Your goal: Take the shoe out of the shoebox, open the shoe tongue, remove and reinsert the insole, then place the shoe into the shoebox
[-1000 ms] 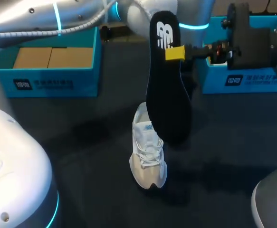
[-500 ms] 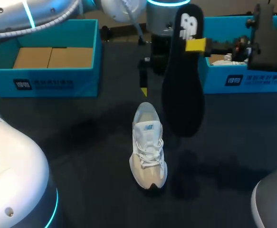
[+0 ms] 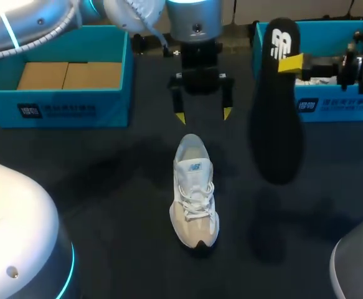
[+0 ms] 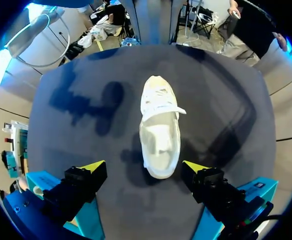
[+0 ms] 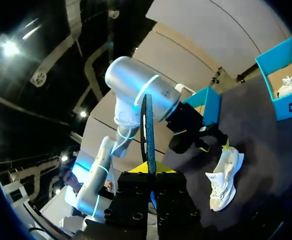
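Aloft, insole (image 3: 278,118) in right tool (image 3: 291,64) (shoe (image 3: 195,193) apart)

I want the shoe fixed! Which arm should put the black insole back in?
Right, I think: the right gripper is shut on the insole, while the left gripper hangs open and empty near the shoe.

shoe (image 3: 194,193): mid-table, toe toward 6 o'clock
left gripper (image 3: 202,116): 12 o'clock of shoe
insole (image 3: 278,106): 2 o'clock, in right gripper (image 3: 291,63)
left shoebox (image 3: 63,109): 10 o'clock
right shoebox (image 3: 337,106): behind insole
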{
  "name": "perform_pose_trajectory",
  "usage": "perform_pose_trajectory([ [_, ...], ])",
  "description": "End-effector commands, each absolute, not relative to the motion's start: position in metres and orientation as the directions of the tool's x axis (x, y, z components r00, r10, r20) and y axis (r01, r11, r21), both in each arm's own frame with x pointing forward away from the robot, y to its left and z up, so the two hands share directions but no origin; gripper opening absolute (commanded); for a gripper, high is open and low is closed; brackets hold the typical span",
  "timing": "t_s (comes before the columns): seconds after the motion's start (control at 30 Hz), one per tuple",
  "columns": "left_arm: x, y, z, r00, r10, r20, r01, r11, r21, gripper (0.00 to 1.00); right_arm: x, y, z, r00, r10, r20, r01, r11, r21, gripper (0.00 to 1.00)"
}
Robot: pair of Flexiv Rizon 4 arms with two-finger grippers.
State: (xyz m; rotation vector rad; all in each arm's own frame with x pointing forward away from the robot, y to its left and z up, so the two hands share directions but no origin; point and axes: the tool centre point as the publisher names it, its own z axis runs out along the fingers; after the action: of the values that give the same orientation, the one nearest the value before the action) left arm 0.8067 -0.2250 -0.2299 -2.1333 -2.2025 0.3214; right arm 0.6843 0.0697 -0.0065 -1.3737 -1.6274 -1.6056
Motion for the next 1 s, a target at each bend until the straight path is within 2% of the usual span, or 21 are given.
perform_pose_trajectory([
  [0.03,0.805,-0.221,-0.231,-0.046,0.990,-0.137,0.983,0.020,-0.185,1.00,0.695,0.066,-0.012,-0.372,0.315,0.873,0.882,-0.173,0.439,0.00],
  [0.47,0.805,-0.221,-0.231,-0.046,0.990,-0.137,0.983,0.020,-0.185,1.00,0.740,0.064,-0.047,-0.207,0.280,0.937,0.951,-0.168,0.260,0.00],
  [0.83,0.807,-0.218,-0.221,-0.143,0.932,-0.334,0.974,0.072,-0.214,1.00,0.752,0.059,-0.065,-0.103,0.244,0.964,0.970,-0.191,0.152,0.00],
  [1.0,0.813,-0.214,-0.203,-0.143,0.872,-0.467,0.980,0.061,-0.187,1.00,0.752,0.059,-0.065,-0.103,0.244,0.964,0.970,-0.191,0.152,0.00],
])
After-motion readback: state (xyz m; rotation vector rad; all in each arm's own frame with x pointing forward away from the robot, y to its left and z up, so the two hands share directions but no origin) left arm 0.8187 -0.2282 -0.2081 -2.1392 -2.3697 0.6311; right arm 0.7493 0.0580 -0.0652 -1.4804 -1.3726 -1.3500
